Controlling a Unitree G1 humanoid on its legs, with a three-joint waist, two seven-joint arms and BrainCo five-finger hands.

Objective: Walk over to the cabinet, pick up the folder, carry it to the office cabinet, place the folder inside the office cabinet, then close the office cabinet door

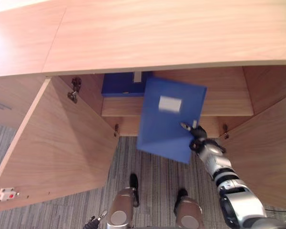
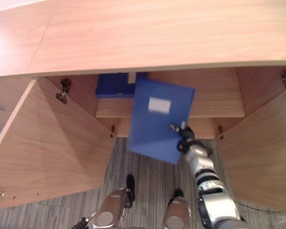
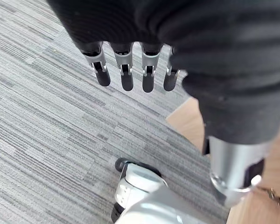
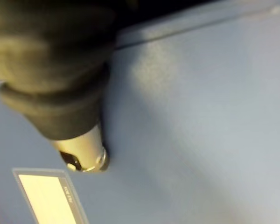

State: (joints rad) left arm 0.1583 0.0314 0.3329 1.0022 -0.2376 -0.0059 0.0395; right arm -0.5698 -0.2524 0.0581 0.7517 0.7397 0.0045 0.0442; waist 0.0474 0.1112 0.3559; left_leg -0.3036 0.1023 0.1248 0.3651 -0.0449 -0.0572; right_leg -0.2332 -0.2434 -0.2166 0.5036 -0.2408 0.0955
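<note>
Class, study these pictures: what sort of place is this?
Probably an office: a wooden cabinet with open doors, a blue folder in front of it, a second folder inside, grey striped carpet.

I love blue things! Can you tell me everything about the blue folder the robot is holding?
The blue folder is a flat, closed rectangle that looks like smooth plastic. It has a small pale label on its face. It hangs tilted in the air in front of the open cabinet, with its top edge level with the shelf. The right hand pinches it near the middle of its right edge, with the thumb pressed on the labelled face. Nothing else touches it.
</note>
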